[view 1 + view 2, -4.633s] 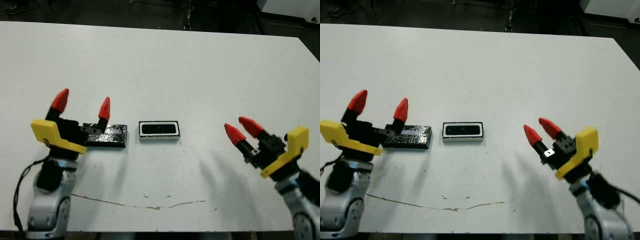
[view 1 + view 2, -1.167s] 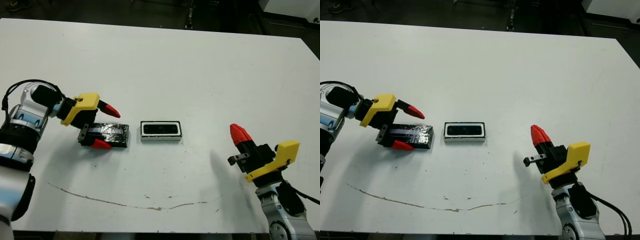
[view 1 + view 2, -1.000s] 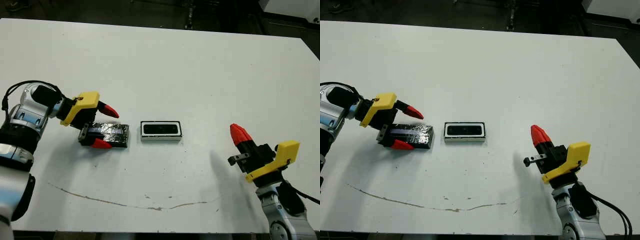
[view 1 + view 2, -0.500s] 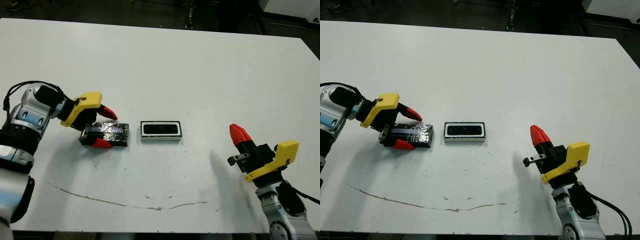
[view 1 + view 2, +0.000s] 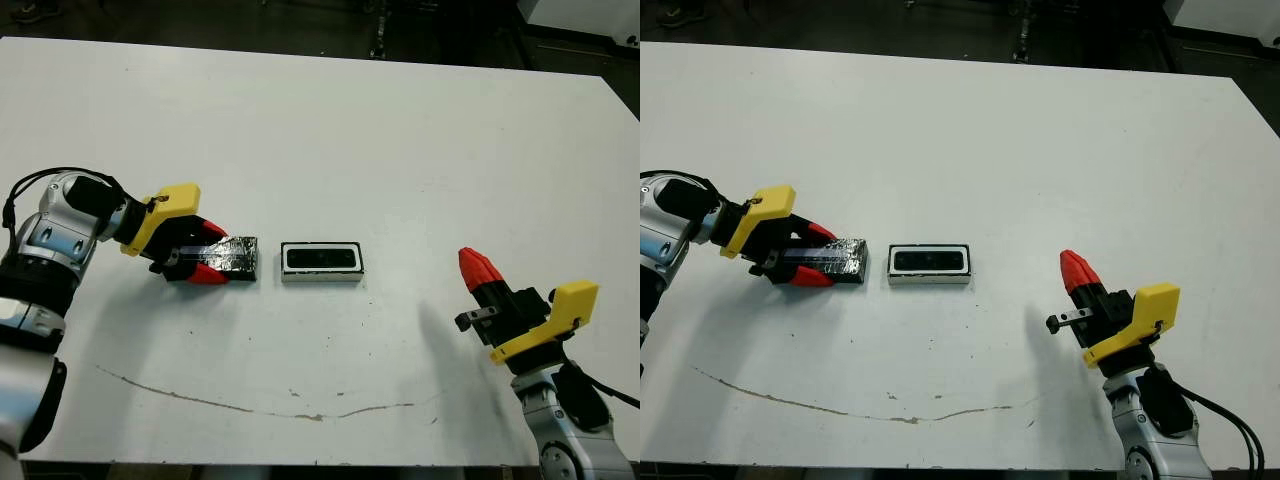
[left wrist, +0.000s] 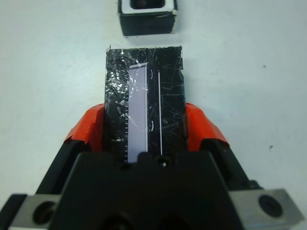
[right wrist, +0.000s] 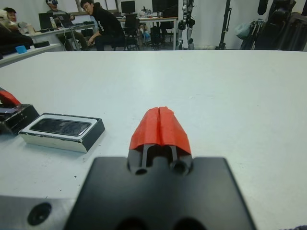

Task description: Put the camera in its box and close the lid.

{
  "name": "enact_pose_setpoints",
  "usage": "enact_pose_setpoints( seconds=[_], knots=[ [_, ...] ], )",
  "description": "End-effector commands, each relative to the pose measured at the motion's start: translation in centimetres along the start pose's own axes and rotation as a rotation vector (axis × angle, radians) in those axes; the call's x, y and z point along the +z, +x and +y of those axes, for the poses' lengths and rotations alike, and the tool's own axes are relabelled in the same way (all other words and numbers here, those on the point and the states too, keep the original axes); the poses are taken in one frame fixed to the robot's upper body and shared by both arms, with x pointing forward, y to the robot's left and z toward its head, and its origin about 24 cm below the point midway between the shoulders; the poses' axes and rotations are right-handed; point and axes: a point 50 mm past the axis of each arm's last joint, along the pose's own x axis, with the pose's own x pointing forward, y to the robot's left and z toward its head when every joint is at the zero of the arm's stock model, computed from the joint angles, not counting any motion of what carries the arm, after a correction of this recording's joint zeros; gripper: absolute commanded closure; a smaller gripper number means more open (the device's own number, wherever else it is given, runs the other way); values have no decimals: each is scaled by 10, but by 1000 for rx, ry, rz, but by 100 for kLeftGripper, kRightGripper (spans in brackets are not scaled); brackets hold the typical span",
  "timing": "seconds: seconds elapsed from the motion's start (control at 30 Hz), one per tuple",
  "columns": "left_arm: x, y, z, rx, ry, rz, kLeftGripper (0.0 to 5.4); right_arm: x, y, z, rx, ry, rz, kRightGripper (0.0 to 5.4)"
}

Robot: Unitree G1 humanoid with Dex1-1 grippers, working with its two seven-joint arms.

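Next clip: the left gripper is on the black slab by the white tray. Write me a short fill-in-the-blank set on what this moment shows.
1. The left gripper has its fingers closed on the two long sides of the ____.
2. The right gripper, away from everything, has its fingers ____.
3. The camera lies inside the ____.
4. The box stands to the robot's ____ of the lid.

Missing words: lid; shut; box; right

left tool (image 5: pixel 205 259) clamped (low, reaching inward) | right tool (image 5: pixel 1077 273) closed, raised
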Motion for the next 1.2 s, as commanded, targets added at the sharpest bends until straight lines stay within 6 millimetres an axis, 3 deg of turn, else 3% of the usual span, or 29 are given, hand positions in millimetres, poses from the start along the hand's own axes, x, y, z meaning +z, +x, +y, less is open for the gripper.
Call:
enact_pose_setpoints(
  seconds=[0.03, 0.33, 0.6, 1.2],
  knots=[
    [-5, 2, -2, 59, -51, -35, 224, -1, -2, -2, -4, -9, 23, 540],
    [-3, 2, 0, 187, -141, -191, 224, -1, -2, -1, -6, -8, 26, 540],
    [10, 2, 4, 107, -192, -283, 224, -2, -1, -1, -1, -8, 27, 540],
    [22, 37, 2, -34, -200, -269, 224, -2, -2, 0, -4, -7, 25, 540]
  ],
)
